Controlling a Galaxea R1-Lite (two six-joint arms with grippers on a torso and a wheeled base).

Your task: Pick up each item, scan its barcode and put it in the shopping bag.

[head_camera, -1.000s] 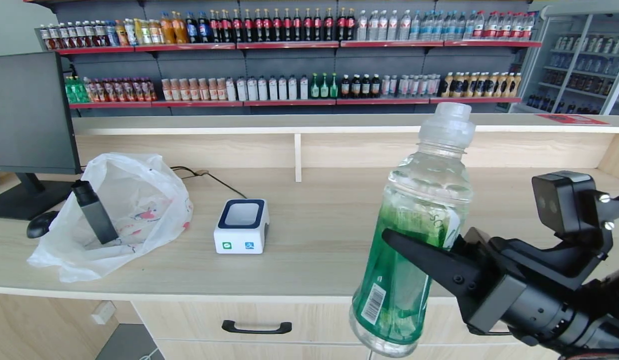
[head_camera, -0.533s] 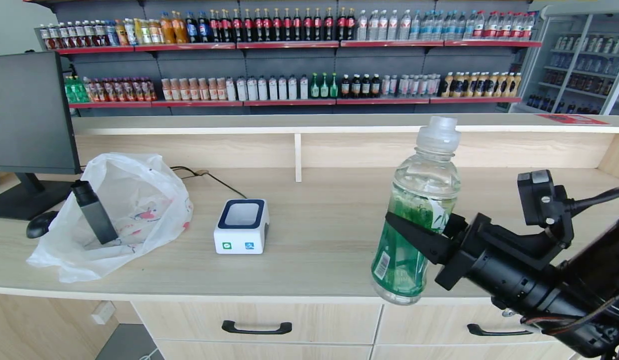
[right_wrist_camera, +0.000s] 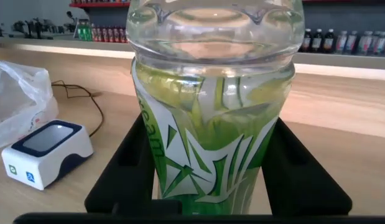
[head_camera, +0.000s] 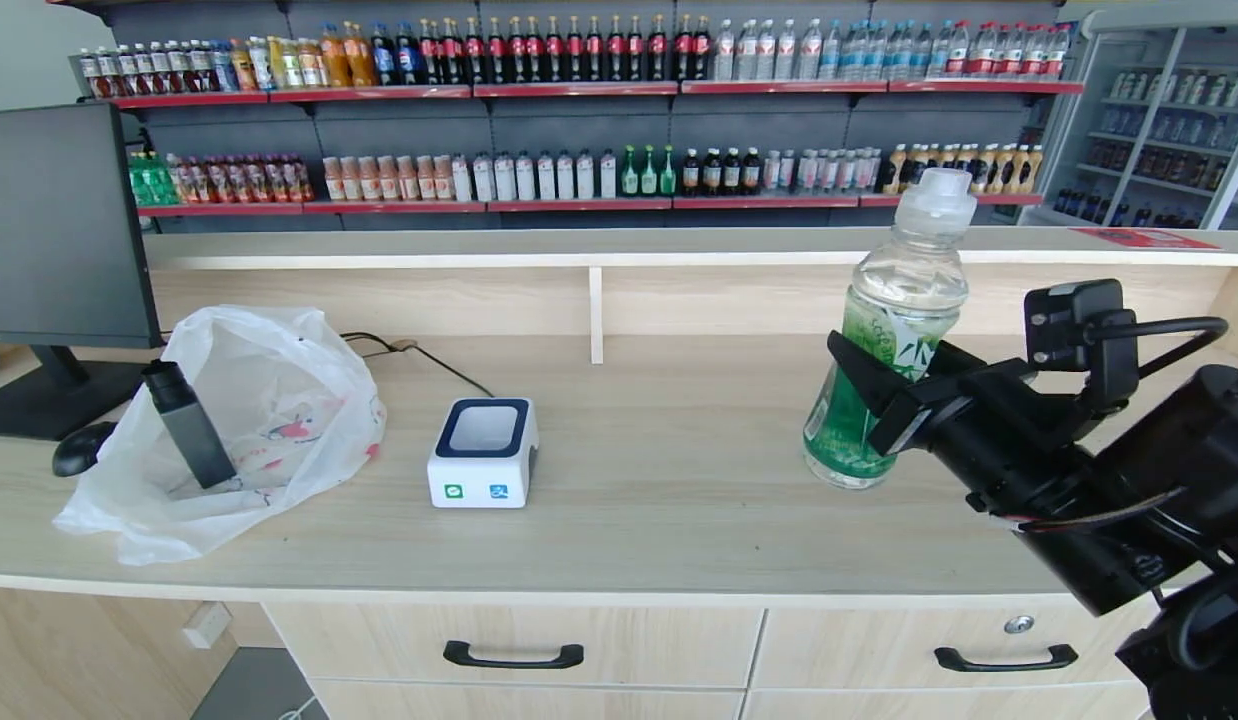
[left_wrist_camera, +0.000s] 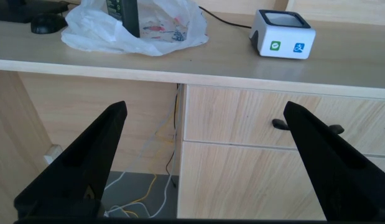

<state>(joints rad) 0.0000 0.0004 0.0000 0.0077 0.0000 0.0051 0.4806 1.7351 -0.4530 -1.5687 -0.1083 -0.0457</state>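
Note:
My right gripper (head_camera: 879,395) is shut on a clear bottle with a green label (head_camera: 884,350), held upright at the right of the counter with its base at or just above the wood. The same bottle (right_wrist_camera: 214,118) sits between the black fingers (right_wrist_camera: 127,168) in the right wrist view. A white barcode scanner (head_camera: 482,453) with a dark-rimmed window stands mid-counter, left of the bottle; the scanner (right_wrist_camera: 46,152) lies beside the bottle. A white plastic shopping bag (head_camera: 249,420) lies at the counter's left with a dark box (head_camera: 189,425) upright in it. My left gripper (left_wrist_camera: 201,165) hangs open below the counter front, facing the drawers.
A monitor (head_camera: 59,230) on a stand and a black mouse (head_camera: 79,450) sit at the far left. A cable (head_camera: 419,360) runs behind the scanner. A raised wooden ledge (head_camera: 679,245) backs the counter. Drawers with black handles (head_camera: 514,655) lie below. Bare counter lies between scanner and bottle.
My right arm has carried the bottle away from the camera and to the right, from over the counter's front edge to a spot farther back on the right side of the counter.

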